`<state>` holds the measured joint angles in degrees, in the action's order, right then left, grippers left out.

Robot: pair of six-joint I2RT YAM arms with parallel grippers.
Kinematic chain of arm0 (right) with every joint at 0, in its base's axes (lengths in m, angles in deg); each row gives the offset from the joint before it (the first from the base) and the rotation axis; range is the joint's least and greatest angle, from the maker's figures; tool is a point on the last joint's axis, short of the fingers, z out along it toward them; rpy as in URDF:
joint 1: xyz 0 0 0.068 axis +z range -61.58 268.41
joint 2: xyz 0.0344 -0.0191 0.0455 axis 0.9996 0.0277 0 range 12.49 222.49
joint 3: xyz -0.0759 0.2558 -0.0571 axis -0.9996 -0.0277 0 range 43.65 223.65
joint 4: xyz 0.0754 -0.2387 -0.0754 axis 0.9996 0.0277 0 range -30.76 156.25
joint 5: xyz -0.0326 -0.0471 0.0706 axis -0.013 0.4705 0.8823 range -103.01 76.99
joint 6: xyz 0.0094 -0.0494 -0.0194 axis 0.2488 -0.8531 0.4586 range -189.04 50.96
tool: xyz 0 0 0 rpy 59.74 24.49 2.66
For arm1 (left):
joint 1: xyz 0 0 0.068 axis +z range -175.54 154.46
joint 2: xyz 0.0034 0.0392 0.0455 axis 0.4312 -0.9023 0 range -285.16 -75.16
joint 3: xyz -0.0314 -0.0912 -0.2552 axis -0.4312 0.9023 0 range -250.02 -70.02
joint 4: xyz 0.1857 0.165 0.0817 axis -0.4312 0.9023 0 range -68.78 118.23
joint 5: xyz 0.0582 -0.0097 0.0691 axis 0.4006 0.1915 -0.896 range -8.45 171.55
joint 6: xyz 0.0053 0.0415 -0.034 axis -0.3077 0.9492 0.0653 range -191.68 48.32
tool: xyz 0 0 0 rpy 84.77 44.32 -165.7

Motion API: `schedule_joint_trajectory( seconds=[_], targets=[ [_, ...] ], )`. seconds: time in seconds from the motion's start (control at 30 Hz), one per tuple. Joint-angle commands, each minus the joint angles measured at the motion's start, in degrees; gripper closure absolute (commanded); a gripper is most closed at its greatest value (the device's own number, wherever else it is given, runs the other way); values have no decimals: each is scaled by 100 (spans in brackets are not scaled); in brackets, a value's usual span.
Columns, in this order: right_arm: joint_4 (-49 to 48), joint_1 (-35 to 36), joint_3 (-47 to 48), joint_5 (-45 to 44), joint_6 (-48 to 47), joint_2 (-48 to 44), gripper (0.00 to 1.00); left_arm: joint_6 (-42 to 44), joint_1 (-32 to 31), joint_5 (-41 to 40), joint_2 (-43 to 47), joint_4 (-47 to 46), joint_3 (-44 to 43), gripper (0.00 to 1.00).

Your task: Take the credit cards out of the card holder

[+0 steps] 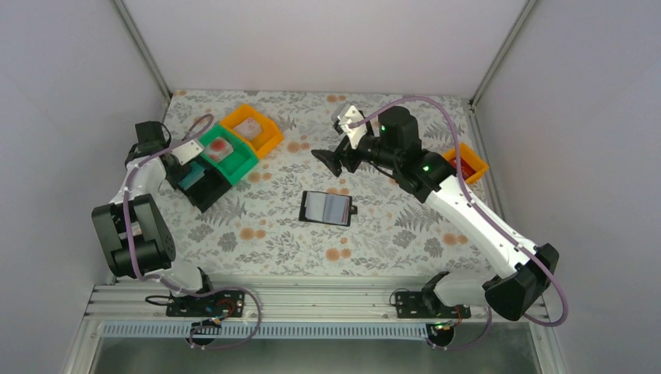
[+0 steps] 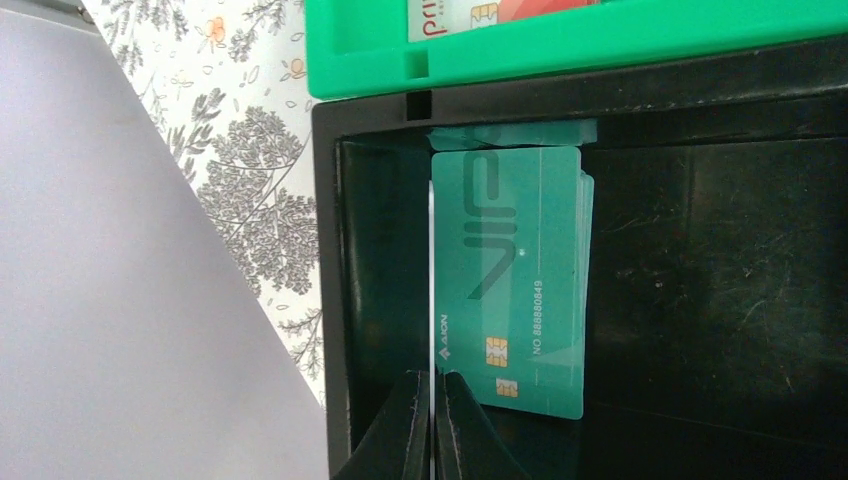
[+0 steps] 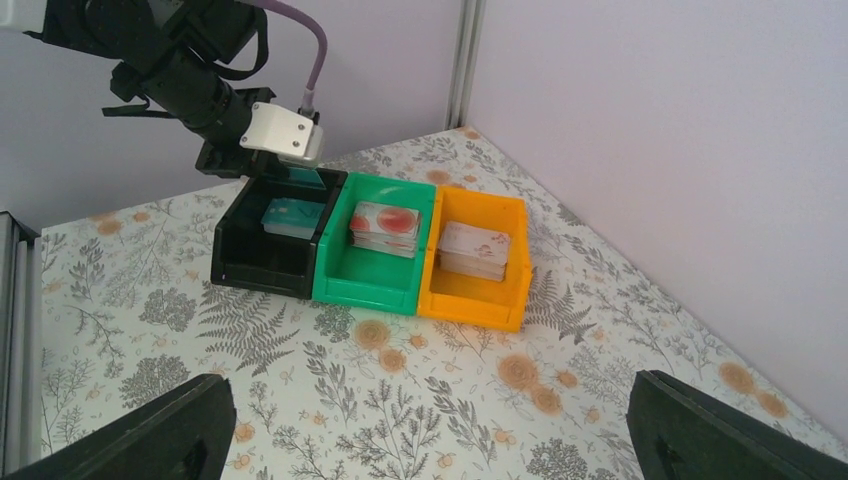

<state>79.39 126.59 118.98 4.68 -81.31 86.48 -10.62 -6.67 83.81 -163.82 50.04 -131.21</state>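
Card holder (image 1: 326, 208): black wallet lying open and flat at table centre, apart from both grippers; pale grey inner pockets face up; small black tab (image 1: 353, 209) on its 3 o'clock edge
Left gripper (image 2: 432, 382): over the black tray (image 1: 210, 195), at 10 o'clock from the card holder; fingers pinched almost together on the held card (image 3: 300, 177), bluish-green, edge-on in the wrist view
Stacked cards (image 2: 520, 280): bluish-green, gold chip, printed number; flat on the black tray floor, just beside the held card
Green tray (image 3: 365, 285): touching the black tray; holds red-marked pale cards (image 3: 385, 228)
Orange tray (image 3: 470, 305): touching the green tray; holds pale cards (image 3: 475, 248)
Right gripper (image 3: 432, 410): raised at 12 o'clock from the card holder; fingers spread wide, gripping nothing
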Motion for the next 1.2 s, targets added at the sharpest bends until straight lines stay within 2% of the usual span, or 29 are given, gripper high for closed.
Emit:
schedule_joint_trajectory(
  seconds=[0.0,0.37,0.8,1.1,1.17],
  targets=[
    [-64,-36,-13,129,-74,-114,1,21,18,-68,-221,-311,91,98],
    [-24,-38,-28,303,-139,-177,1,379,-20,120,-406,-1074,462,98],
    [95,-37,17,586,-205,-114,1,795,-86,-401,-499,-2033,1105,96],
    [155,-37,51,639,-245,-80,1,676,-86,-489,-598,-1840,971,68],
    [158,-33,50,650,-249,-70,1,553,-86,-315,-596,-1582,835,55]
  ],
)
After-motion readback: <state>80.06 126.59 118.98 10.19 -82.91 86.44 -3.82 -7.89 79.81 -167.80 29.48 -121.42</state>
